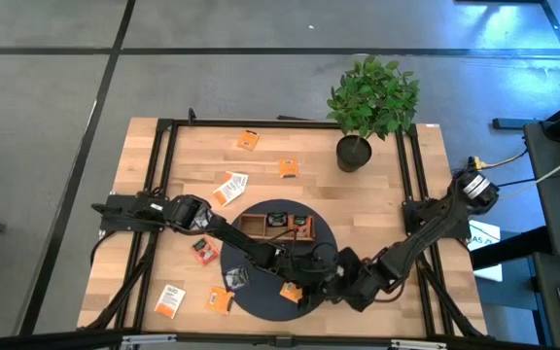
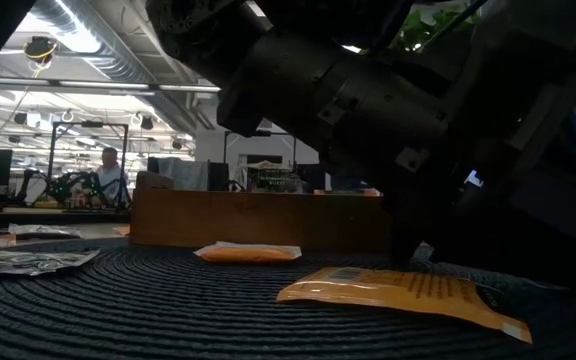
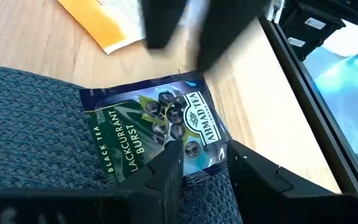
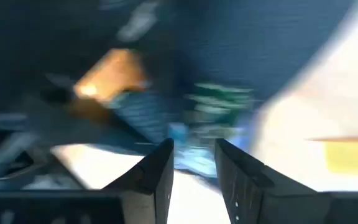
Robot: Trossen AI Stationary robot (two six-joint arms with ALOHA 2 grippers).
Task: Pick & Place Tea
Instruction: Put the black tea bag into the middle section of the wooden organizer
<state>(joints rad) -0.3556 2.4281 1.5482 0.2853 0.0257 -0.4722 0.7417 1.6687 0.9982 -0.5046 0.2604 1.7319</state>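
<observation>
— Left gripper [image 3: 204,155]?
— Its wrist view alone shows it: fingers parted astride the black tea sachet [image 3: 151,127], at the mat's [image 3: 30,112] edge.
— Right gripper [image 4: 194,149]?
— Parted too; overhead, it is near an orange sachet [image 1: 290,290].

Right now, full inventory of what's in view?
table: one, light wood
mat: one, dark, round, front centre
wooden tray: one, brown, on mat's far part
plant: one, green, black pot, far right
sachets on wood: six, orange, white-and-orange, one red-and-black, left of and beyond the mat
sachets on mat: two seen from above, orange and dark
blackcurrant sachet: one, dark, across mat's edge; maybe counted above
person: one, far background
left gripper: jaws open, over blackcurrant sachet
right gripper: jaws open, over mat's front right
</observation>
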